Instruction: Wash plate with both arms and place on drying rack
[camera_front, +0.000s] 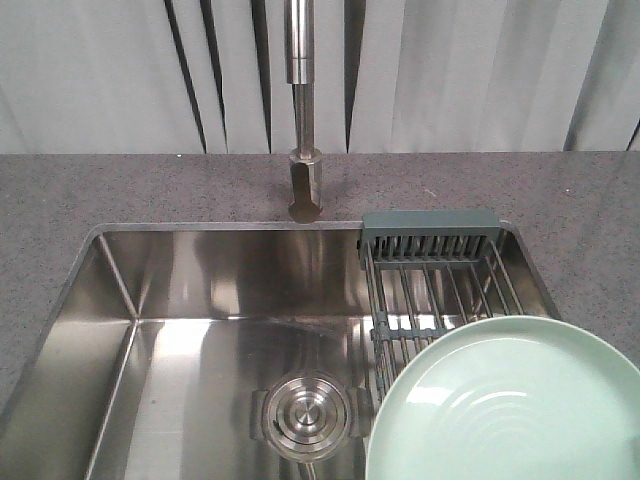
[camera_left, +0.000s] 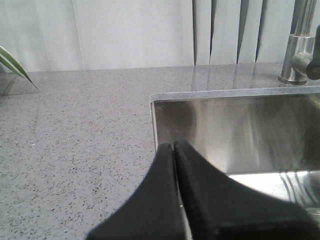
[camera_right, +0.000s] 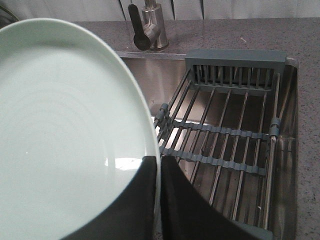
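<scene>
The plate (camera_right: 65, 125) is clamped by its rim in your right pincer (camera_right: 159, 162) and fans up and left of it. The rack (camera_right: 225, 135) lies just beyond, to the right. Washing likely comes next: bring over the left pincer (camera_left: 173, 147), pressed closed and holding nothing, by the sink (camera_left: 225, 130) corner. The plate's near edge is cut off.

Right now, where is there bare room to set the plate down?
The drying rack has bare wire bars in front of its slotted end piece. The sink floor left of the rack is free around the drain. Only the plate itself crowds the rack's near end.
</scene>
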